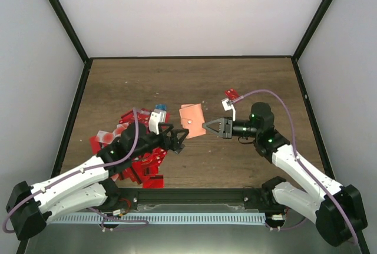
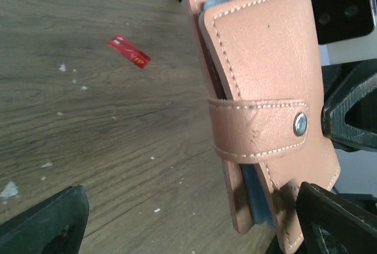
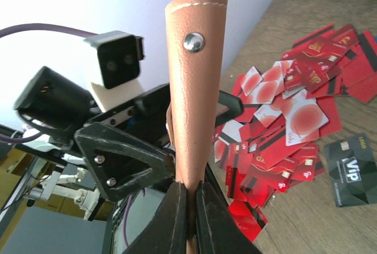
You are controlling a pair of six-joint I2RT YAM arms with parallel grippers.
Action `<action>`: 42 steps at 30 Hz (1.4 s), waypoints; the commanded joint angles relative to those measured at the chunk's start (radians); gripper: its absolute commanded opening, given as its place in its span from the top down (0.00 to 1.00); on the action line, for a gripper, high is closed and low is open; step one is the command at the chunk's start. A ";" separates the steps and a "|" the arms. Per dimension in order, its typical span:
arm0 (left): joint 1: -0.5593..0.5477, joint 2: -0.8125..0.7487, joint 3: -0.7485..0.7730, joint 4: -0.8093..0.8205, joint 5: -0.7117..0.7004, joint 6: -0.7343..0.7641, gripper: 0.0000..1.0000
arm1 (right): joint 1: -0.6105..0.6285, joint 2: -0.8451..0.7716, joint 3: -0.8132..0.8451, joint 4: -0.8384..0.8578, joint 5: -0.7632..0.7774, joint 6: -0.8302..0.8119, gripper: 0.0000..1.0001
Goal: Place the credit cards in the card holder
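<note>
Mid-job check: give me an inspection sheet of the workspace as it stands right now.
Surface: wooden table, brown grain.
Job's things: card holder held off the table, strap snapped across it; credit cards piled at left; one red card alone at right.
Clutter: pale specks on the wood.
Grippers: left gripper open, beside the holder; right gripper shut on the holder's edge.
Cables: purple cable on the left arm, another on the right.
Surroundings: white walls, black frame.
</note>
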 commanded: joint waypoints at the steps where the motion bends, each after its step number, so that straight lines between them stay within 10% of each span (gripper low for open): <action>1: 0.023 -0.018 -0.054 0.202 0.178 -0.016 0.03 | 0.006 -0.033 0.016 0.115 -0.061 0.034 0.99; 10: 0.024 0.081 -0.050 0.381 0.321 -0.038 0.35 | 0.007 0.000 0.008 0.178 -0.067 0.047 0.99; 17: 0.023 0.092 -0.025 0.358 0.299 0.017 0.84 | 0.006 0.055 0.035 0.142 -0.074 0.011 0.97; 18: 0.023 0.090 -0.016 0.338 0.296 0.027 0.90 | 0.006 0.062 0.043 0.123 -0.072 -0.006 0.88; 21: 0.024 0.068 0.013 0.267 0.312 0.052 0.96 | 0.006 0.075 0.069 0.051 -0.042 -0.072 0.07; 22: 0.024 0.056 0.021 0.249 0.324 0.058 0.96 | 0.006 0.077 0.076 0.027 -0.026 -0.096 0.01; 35: 0.026 -0.010 0.148 0.090 0.605 0.040 0.96 | 0.006 0.067 0.015 0.415 -0.343 0.012 0.09; 42: 0.027 0.011 0.181 0.075 0.673 0.042 0.96 | 0.006 0.047 0.027 0.564 -0.401 0.124 0.36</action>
